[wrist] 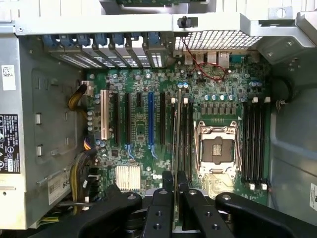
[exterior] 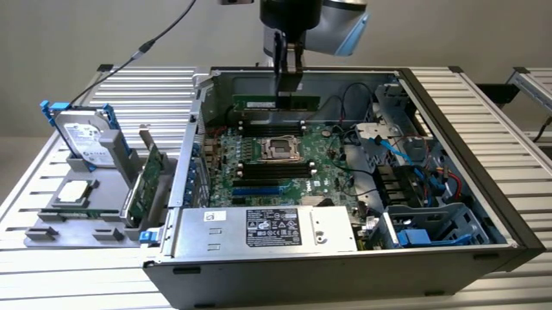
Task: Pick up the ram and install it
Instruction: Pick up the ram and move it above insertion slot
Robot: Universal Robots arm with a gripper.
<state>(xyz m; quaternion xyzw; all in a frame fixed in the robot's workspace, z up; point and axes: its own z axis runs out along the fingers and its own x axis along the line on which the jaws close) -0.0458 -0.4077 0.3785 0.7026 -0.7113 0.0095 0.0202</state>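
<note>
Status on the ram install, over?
Pincer shut on the ram. Ram held on edge above the black memory slots beside the CPU socket, not seated. Nothing seen between ram and slots.

Plain beige wall (exterior: 77,26), slatted aluminium table (exterior: 69,290), perhaps a second table (exterior: 536,84) at the exterior view's right, even light

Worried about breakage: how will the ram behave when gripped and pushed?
The ram is probably stiff: it juts straight from the end effector without sagging. Likely light, being slim. Its thin board suggests sideways force could crack it.
</note>
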